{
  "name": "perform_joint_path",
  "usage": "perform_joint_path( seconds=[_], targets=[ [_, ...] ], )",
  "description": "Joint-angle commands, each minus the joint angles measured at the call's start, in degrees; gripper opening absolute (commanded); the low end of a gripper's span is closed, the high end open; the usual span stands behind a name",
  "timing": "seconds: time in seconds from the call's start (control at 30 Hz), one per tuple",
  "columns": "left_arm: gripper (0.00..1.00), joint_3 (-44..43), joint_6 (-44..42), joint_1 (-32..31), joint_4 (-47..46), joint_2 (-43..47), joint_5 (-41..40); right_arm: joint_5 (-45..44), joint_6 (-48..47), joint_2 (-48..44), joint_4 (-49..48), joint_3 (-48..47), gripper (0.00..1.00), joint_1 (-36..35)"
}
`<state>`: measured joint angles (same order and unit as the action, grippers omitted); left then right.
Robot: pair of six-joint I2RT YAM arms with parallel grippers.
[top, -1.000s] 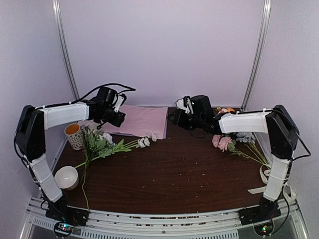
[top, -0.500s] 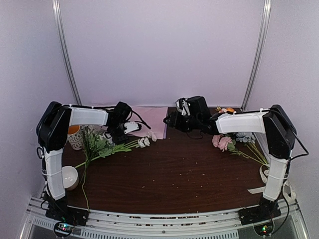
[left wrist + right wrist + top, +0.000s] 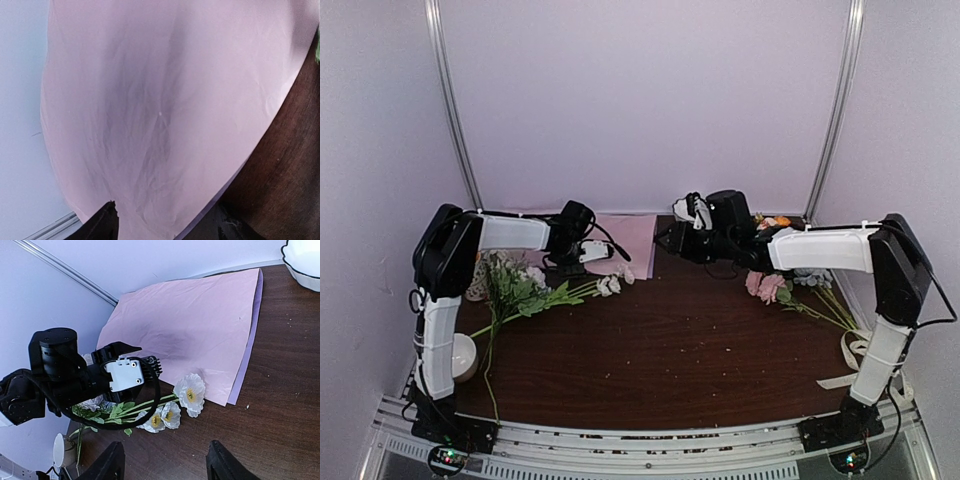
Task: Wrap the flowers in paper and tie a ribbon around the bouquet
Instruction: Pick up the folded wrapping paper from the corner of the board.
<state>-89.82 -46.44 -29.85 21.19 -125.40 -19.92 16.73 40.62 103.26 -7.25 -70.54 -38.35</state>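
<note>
Ribbon (image 3: 838,381) lies in loose loops at the near right edge of the table (image 3: 670,350), beside the right arm's base. A white bowl (image 3: 453,356) sits at the near left.

Farther in, the flowers (image 3: 525,290) lie in two bunches. The leafy one is on the left, and its white blooms (image 3: 189,392) reach the paper's near edge. The one with pink blooms (image 3: 767,286) is on the right.

Beyond them, the right gripper (image 3: 167,465) hangs over bare wood just right of the sheet, its fingers apart and empty. The left gripper (image 3: 165,227) is low over the paper (image 3: 620,242) with its fingers spread wide and nothing pinched. Whether they touch the sheet cannot be told. The paper lies flat at the far edge, against the back wall.
</note>
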Motion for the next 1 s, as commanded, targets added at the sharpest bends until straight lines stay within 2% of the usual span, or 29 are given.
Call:
perform_joint_path(
  seconds=[0.0,0.17,0.23,0.27,0.33,0.5,0.53,0.6,0.63,0.73,0.97],
  targets=[
    [0.69,-2.89,-4.07,-0.27,1.1,-2.5,1.41,-0.35,-0.88,-2.07,-0.96,0.83,0.57,0.29],
    [0.68,-5.4,-3.75,-0.56,3.27,-3.58,0.03,-0.03,-0.8,-2.53,-1.03,1.64,0.57,0.46],
    [0.66,-4.88,-2.23,-1.28,-1.98,-3.63,-8.19,-0.23,-0.82,-3.12,-0.97,2.33,0.57,0.55],
    [0.66,-4.88,-2.88,-1.58,-3.59,-3.69,-9.11,-0.4,-0.8,-3.48,-0.89,2.69,0.57,0.55],
    [0.67,-5.83,-3.4,-1.71,-1.97,-4.87,-5.88,-0.86,-1.02,-4.39,-0.96,3.76,0.57,0.62],
    [0.63,-9.45,-5.34,-1.99,-3.18,-8.88,-10.6,-3.45,-2.21,-7.39,-0.58,6.55,0.57,0.64],
    [0.59,-9.98,-5.31,-2.01,-3.88,-9.26,-11.05,-3.75,-2.55,-7.79,-0.53,6.92,0.57,0.64],
    [0.46,-10.02,-5.42,-2.08,-5.2,-9.39,-10.86,-3.98,-3.1,-8.26,0.08,7.0,0.57,0.71],
    [0.36,-10.07,-5.28,-2.14,-5.5,-9.38,-10.51,-3.91,-3.44,-8.41,0.45,6.95,0.57,0.73],
    [0.0,-10.3,-3.42,-2.12,-5.78,-8.9,-9.94,-3.82,-4.1,-8.67,1.31,6.62,0.57,0.73],
    [0.0,-9.56,7.7,-0.83,-8.52,1.09,-7.38,-6.5,-6.47,-11.12,4.62,6.31,0.57,0.84]
  ],
)
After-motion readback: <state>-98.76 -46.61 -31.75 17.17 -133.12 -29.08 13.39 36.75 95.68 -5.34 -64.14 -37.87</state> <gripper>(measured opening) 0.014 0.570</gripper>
